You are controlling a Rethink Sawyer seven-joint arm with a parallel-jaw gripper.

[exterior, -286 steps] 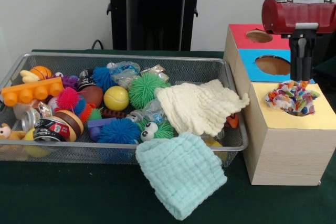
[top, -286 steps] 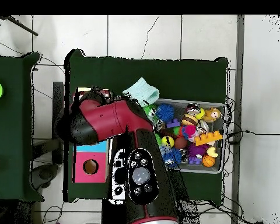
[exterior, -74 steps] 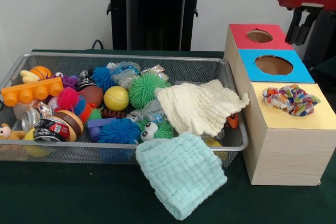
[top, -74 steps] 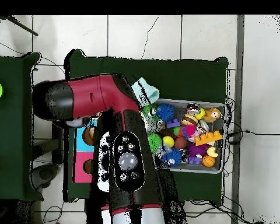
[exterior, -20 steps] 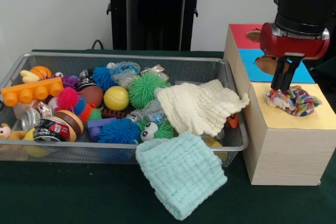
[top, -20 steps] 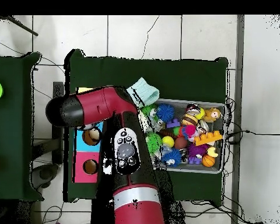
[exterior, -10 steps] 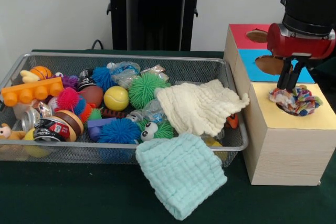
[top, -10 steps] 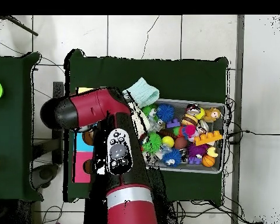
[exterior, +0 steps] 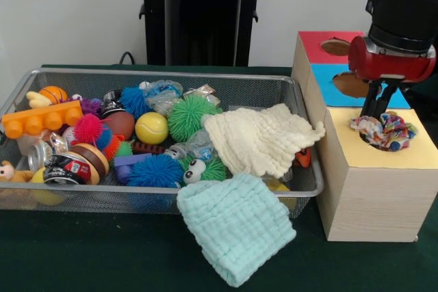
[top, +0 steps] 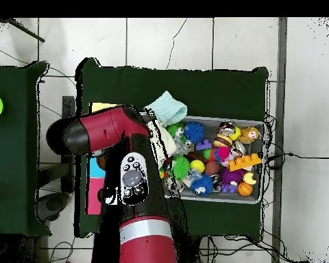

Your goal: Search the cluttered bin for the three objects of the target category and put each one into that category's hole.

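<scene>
The bin (exterior: 157, 73) is a silver wire mesh basket full of toys, also in the overhead view (top: 256, 198). A cream cloth (exterior: 260, 138) lies in its right end. A mint cloth (exterior: 236, 227) hangs over its front rim onto the table, also seen from overhead (top: 167, 108). A multicoloured cloth (exterior: 384, 131) sits bunched in the hole of the yellow-topped box (exterior: 410, 158). My gripper (exterior: 373, 113) is shut, with its tips at the left edge of that cloth. In the overhead view my arm (top: 105, 130) hides the gripper.
A blue-topped box (exterior: 327, 80) and a red-topped box (exterior: 315, 40), each with a round hole, stand behind the yellow one. The bin holds spiky balls, a yellow ball (exterior: 151, 128), an orange brick (exterior: 41, 120) and cans. The pedestal (exterior: 202, 15) stands behind.
In the last second my gripper has shifted down and across over the yellow box, staying at the multicoloured cloth. The cloth has bunched more over the hole. The bin's contents have not moved.
</scene>
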